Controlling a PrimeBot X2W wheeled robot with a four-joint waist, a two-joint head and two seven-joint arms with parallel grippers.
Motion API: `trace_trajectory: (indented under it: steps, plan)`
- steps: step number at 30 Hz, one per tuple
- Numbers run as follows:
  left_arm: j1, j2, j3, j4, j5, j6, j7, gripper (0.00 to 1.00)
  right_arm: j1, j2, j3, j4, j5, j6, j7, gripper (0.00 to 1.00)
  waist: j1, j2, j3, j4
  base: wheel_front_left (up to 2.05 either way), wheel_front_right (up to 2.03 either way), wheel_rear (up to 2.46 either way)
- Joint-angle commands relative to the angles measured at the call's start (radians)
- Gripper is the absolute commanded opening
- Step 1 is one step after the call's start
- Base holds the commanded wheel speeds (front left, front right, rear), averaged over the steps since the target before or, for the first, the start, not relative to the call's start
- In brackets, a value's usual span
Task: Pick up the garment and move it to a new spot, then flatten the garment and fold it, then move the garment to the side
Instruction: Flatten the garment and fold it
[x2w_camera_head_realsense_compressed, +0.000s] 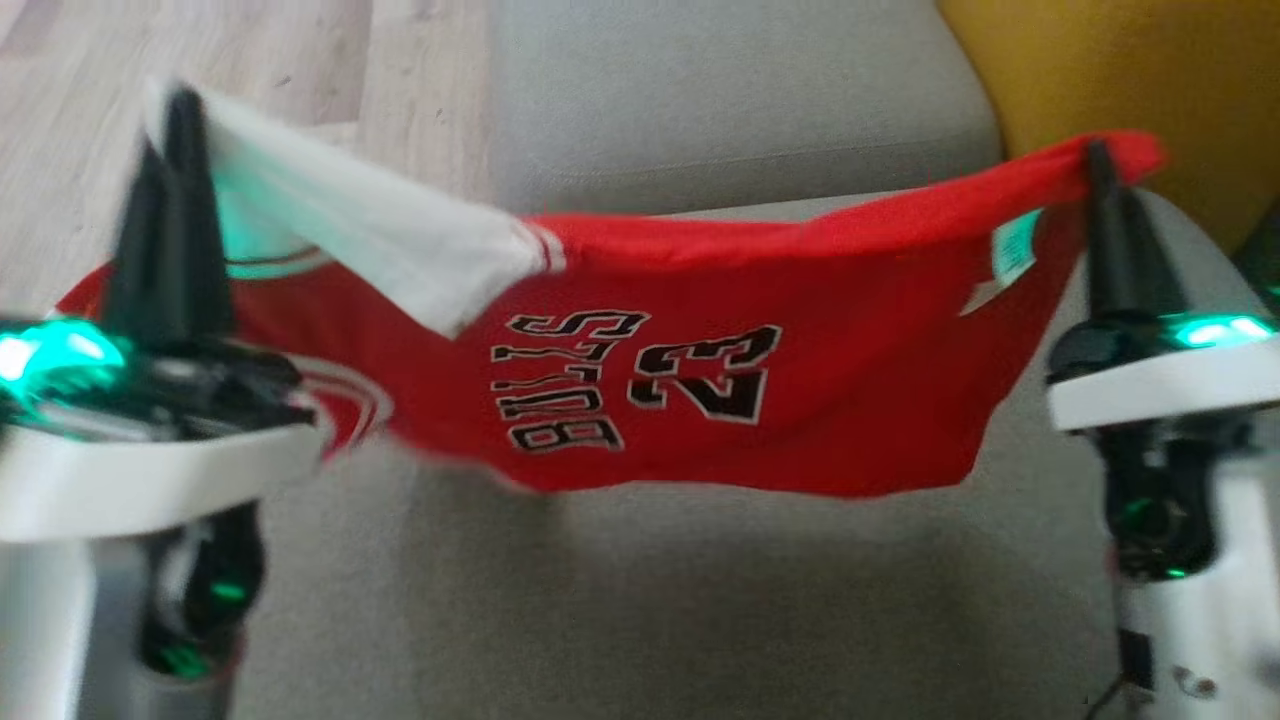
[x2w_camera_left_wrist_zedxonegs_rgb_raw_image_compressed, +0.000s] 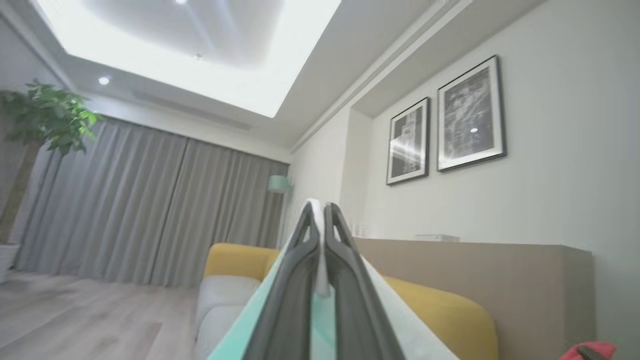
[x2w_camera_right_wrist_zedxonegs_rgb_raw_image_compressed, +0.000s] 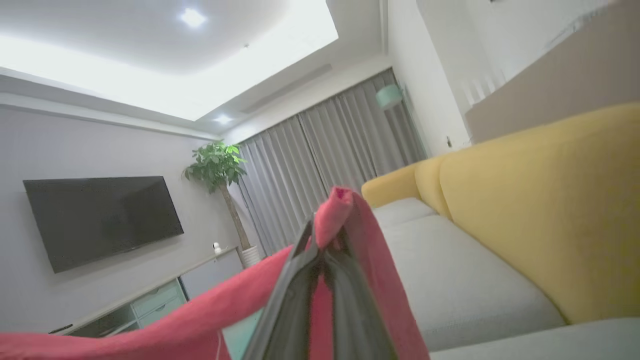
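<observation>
— Two corners pinched?
— Yes. The red jersey (x2w_camera_head_realsense_compressed: 700, 400) hangs stretched in the air, left claw (x2w_camera_head_realsense_compressed: 178, 120) clamped on its white edge, right claw (x2w_camera_head_realsense_compressed: 1100, 165) clamped on a red corner, above the grey sofa seat (x2w_camera_head_realsense_compressed: 700, 600).
— Why so wide?
— Probably to pull it taut for laying flat.
</observation>
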Motion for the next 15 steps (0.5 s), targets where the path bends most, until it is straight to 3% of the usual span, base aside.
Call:
trace_trajectory:
  steps: [1,9,15]
  plan:
    - [-0.090,0.039,0.056,-0.067,-0.011,0.007,0.030,0.00,-0.026,-0.001,0.004,-0.087,-0.006,-0.001,0.029,0.00,0.0002,-0.0001,-0.012,-0.015,0.00,0.00,0.00]
    - [-0.234,0.102,0.072,-0.197,-0.061,0.034,0.212,0.00,0.021,0.023,-0.092,-0.403,0.005,-0.001,0.256,0.00,0.0002,-0.0001,0.008,-0.031,0.00,0.00,0.00]
    - [-0.314,0.100,0.055,-0.107,-0.085,0.036,0.257,0.00,-0.023,0.029,-0.123,-0.383,0.007,-0.001,0.344,0.00,0.0002,-0.0001,0.078,-0.028,0.00,0.00,0.00]
